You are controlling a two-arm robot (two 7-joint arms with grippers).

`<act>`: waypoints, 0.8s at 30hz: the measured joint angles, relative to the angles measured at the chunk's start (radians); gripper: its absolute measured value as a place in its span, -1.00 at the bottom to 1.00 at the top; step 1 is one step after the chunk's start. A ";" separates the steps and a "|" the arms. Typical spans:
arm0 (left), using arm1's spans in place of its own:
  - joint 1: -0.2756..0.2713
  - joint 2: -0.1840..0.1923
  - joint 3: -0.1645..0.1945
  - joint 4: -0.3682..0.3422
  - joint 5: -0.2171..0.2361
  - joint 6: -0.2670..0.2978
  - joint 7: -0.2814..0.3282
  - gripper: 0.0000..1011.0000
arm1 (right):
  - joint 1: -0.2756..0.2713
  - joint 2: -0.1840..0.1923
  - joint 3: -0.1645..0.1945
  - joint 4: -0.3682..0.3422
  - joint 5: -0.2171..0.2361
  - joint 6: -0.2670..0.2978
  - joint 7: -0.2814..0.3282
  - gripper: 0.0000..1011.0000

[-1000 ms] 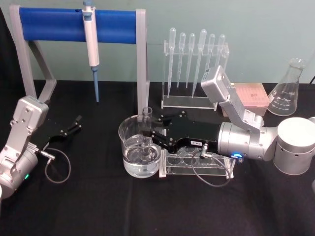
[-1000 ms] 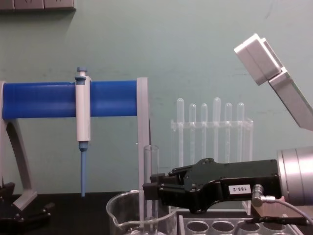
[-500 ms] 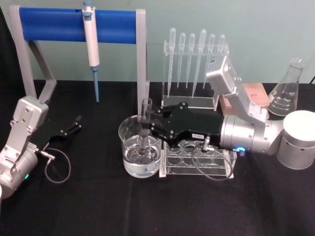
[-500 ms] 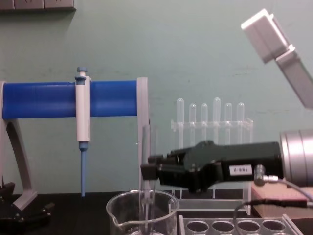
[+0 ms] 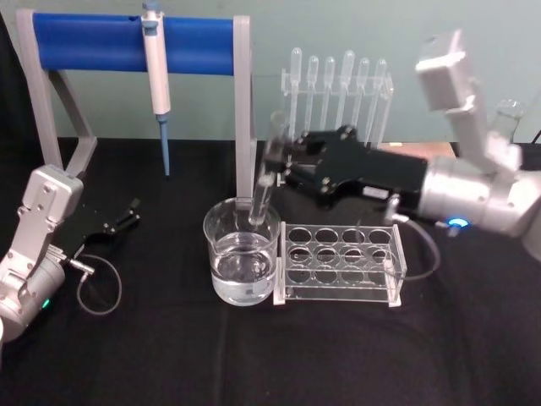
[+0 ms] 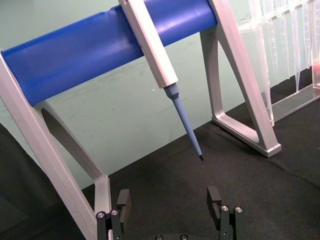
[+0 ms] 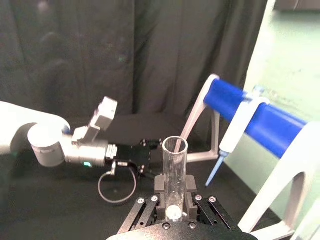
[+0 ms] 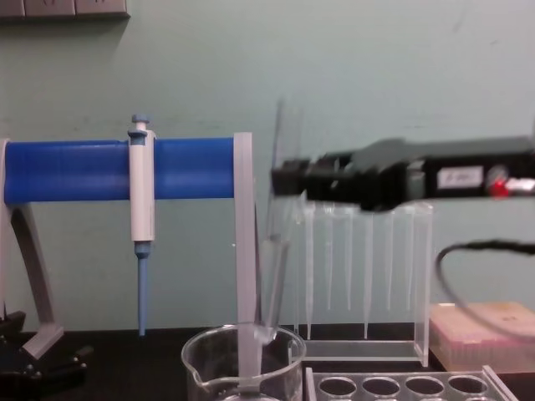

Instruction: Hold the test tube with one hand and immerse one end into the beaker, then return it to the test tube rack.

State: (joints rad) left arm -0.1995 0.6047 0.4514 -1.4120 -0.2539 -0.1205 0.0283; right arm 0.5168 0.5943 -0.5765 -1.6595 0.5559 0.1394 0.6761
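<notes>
Head view: clear, tilted test tube (image 5: pixel 265 184)

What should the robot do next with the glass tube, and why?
Probably carry the tube sideways toward the rack. The right gripper holds it tilted, its bottom end near the beaker rim, above the water, so the dip looks done.

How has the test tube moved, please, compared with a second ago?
Yes: the right gripper has lifted the test tube upward, its bottom now near the beaker rim.
</notes>
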 joint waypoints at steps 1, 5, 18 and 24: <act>0.000 0.000 0.000 0.000 0.000 0.000 0.000 0.98 | -0.006 0.015 0.014 -0.020 0.018 0.004 -0.003 -0.53; 0.000 0.000 0.000 0.000 0.000 0.000 0.000 0.98 | -0.021 0.054 0.046 -0.059 0.058 0.011 -0.005 -0.53; 0.000 0.000 0.000 0.000 0.000 0.000 0.000 0.98 | -0.080 0.175 0.087 -0.100 0.091 -0.007 -0.006 -0.53; 0.000 0.000 0.000 0.000 0.000 0.000 0.000 0.98 | -0.113 0.194 0.091 -0.081 0.082 -0.015 -0.016 -0.53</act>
State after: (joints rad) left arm -0.1995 0.6047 0.4514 -1.4120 -0.2539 -0.1205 0.0283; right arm 0.4042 0.7881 -0.4859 -1.7401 0.6374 0.1244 0.6601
